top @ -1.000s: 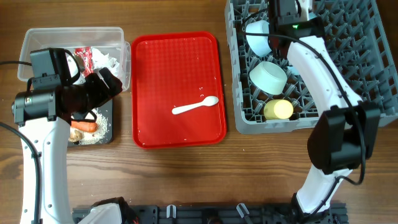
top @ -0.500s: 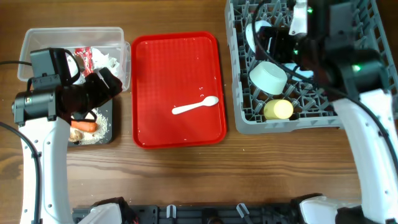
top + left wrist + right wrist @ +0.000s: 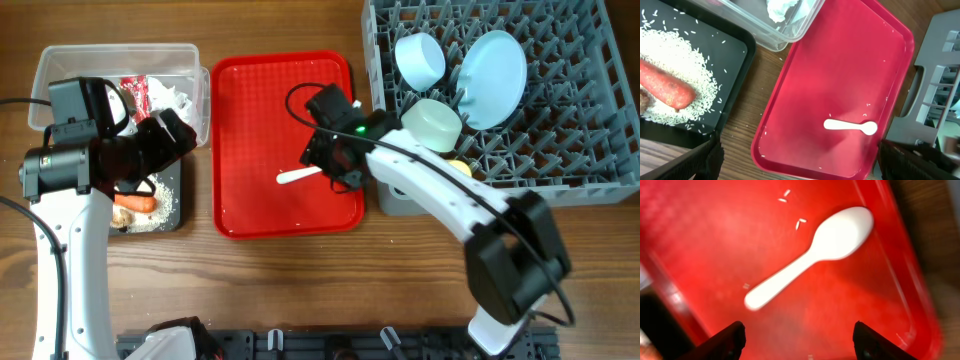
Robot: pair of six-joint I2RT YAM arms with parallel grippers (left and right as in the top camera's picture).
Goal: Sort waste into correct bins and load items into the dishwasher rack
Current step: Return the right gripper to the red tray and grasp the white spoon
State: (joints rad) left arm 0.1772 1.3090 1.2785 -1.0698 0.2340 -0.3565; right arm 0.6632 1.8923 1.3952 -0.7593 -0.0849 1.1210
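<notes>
The white spoon [image 3: 810, 255] lies on the red tray [image 3: 715, 230]. My right gripper [image 3: 799, 345] hovers just above it, open, with nothing between its fingers. From overhead the right gripper [image 3: 338, 165] covers the spoon's bowl and only the handle of the spoon [image 3: 298, 177] shows. In the grey rack [image 3: 580, 150] stand a pale blue plate [image 3: 495, 65], two bowls [image 3: 420, 58] [image 3: 432, 122] and a partly hidden yellow cup [image 3: 460, 168]. My left gripper [image 3: 175, 135] is open over the edge between the clear tub [image 3: 60, 70] and the black tray [image 3: 170, 200].
The napkin [image 3: 165, 95] lies in the clear tub. A carrot [image 3: 665, 87] and rice [image 3: 675, 45] lie in the black tray [image 3: 735, 55]. A few rice grains dot the red tray [image 3: 840, 75]. The rack's near wall [image 3: 935, 75] borders the tray's right side.
My right arm has swung from the rack down to the red tray over the spoon, and its jaws have gone from shut to open. The plate now stands uncovered. The left arm has not moved.
</notes>
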